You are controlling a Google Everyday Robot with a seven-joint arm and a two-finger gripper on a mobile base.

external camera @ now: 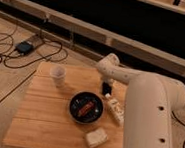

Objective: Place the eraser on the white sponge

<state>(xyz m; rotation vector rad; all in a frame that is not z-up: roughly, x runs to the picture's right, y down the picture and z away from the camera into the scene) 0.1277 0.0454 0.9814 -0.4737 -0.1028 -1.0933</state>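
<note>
The white sponge (96, 137) lies near the front edge of the wooden table (40, 118), in front of the black bowl. My gripper (106, 86) hangs at the end of the white arm (134, 93) over the table's back right part, just behind the white carton. It shows only as a dark shape there. I cannot make out the eraser as a separate thing; it may be at or under the gripper.
A round black bowl (86, 108) with something orange-brown in it sits mid-table. A white printed carton (114, 109) lies to its right. A white cup (58, 74) stands at the back left. Cables and a dark device (24, 46) lie on the floor to the left.
</note>
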